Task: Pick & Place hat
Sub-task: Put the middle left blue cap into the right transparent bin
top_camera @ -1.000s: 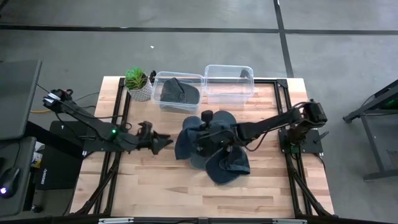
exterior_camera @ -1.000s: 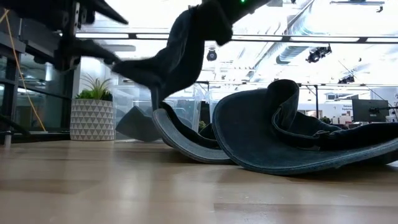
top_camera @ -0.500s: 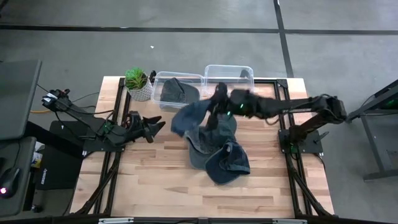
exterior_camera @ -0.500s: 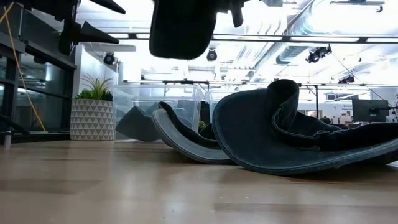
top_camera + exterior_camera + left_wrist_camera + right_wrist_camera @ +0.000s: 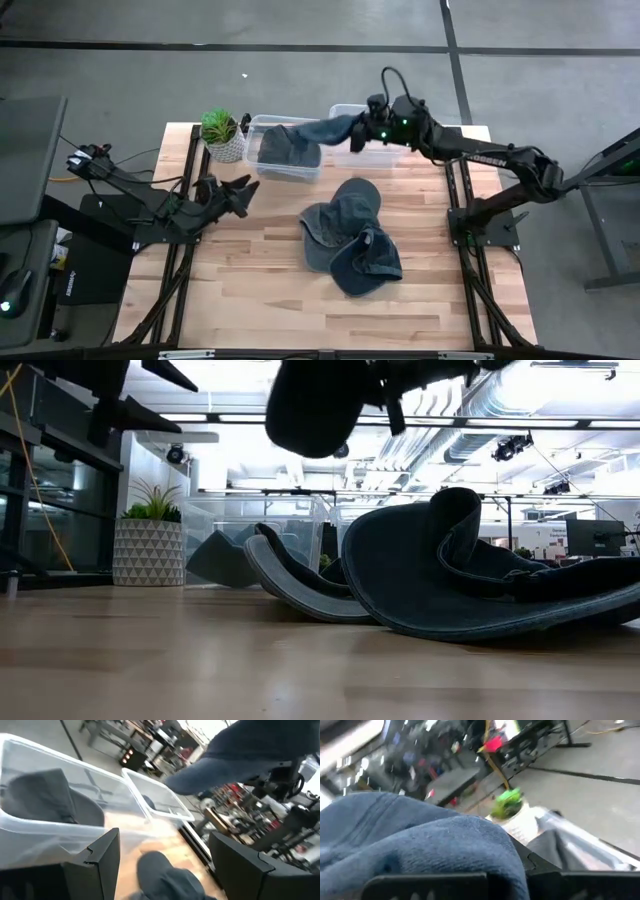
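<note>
A blue denim hat (image 5: 305, 131) hangs in the air from my right gripper (image 5: 358, 132), which is shut on it above the gap between two clear bins at the table's far edge. The hat's free end reaches over the left bin (image 5: 286, 165), where a dark hat (image 5: 283, 149) lies. The carried hat (image 5: 312, 402) also shows high in the low view. Two more denim hats (image 5: 341, 214) (image 5: 366, 262) lie overlapping mid-table. My left gripper (image 5: 237, 189) waits open at the table's left, high over the wood. My right gripper holds the blue hat by its right-hand end (image 5: 347, 128), coming level from the table's right. The hat is lifted clear of everything and droops away from the fingers toward the left bin. In the right wrist view the cloth (image 5: 425, 845) covers the fingers and hides the hold.
A potted plant (image 5: 221, 132) stands at the far left corner beside the left bin. The right clear bin (image 5: 375, 150) sits under my right arm. Bare wood lies along the table's near edge and at its left side.
My right gripper has lifted the blue hat off the pile mid-table and carried it up and toward the far edge, over the bins; the hat now hangs clear. The two other hats stayed in place. My left gripper has drawn back toward the far left.
</note>
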Robot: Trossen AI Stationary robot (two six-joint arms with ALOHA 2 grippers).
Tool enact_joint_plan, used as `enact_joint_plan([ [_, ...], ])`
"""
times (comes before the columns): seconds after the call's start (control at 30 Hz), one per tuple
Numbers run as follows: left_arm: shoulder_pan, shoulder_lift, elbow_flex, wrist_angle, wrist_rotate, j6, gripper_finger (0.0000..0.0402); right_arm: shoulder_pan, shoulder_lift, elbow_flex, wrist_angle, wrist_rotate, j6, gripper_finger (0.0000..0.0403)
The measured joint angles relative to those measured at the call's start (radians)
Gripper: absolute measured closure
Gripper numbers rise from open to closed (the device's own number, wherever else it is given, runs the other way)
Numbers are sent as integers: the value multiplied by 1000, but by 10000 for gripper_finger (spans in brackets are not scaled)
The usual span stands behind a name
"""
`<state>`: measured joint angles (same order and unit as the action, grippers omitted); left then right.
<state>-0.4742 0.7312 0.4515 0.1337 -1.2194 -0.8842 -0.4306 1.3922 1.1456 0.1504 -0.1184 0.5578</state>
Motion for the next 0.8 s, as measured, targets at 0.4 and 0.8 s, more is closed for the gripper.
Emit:
enact_joint_plan([
  [0.4,324,12,0,112,170,307,153,-200,1,-281,359,131,473,397],
  [0.8,660,13,0,327,520,666,153,-152,-17,-324,373,461,593,398],
])
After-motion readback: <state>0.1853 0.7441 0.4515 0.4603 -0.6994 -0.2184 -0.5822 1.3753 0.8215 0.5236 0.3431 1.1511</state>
